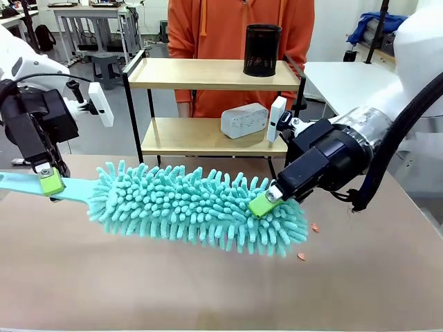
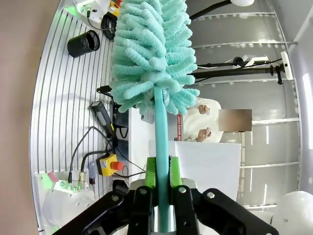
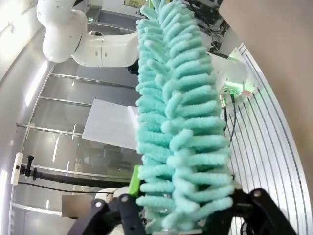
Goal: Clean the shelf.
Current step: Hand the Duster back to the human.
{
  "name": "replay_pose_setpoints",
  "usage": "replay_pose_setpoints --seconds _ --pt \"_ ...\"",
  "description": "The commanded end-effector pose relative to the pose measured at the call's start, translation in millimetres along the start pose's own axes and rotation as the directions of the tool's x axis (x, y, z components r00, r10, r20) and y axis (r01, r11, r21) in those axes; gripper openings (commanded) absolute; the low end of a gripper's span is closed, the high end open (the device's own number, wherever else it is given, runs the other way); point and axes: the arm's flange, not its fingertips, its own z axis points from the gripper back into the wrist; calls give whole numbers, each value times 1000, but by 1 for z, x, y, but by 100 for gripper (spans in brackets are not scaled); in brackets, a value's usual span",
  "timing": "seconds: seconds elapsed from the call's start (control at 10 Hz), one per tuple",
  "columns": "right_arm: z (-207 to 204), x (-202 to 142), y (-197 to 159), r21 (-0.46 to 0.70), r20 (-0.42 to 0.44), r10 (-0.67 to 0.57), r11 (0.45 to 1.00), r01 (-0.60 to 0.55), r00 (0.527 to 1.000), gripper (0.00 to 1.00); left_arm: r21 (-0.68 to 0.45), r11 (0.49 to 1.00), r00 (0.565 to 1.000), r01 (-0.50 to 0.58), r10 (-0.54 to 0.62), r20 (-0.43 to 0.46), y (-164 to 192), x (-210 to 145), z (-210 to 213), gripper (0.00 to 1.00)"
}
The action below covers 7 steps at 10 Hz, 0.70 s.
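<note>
**Duster in both grippers, shelf not yet touched**

Nearest the camera lay the bare tabletop (image 1: 208, 290), and just above it I held the teal duster (image 1: 197, 207) lengthwise. My left gripper (image 1: 50, 181) was clamped on its flat handle (image 2: 161, 161), pads pressed to either side. My right gripper (image 1: 263, 203) sat at the fluffy head's far end with the fibres between its fingers; whether it was truly gripping or only closing in, I could not tell. Beyond the duster stood the shelf (image 1: 208, 74), at the table's far edge before a person in orange. On it were a black mesh cup (image 1: 262, 50) above and a grey block (image 1: 243, 120) below. I judged the cleaning unstarted: no board had been wiped.
</note>
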Motion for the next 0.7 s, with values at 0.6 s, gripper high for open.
replay_pose_setpoints --seconds 0.6 --pt "2 5 0 -17 -40 1 1000 -1 999 0 -1 1000 1000 5 -5 22 -5 1 0 12"
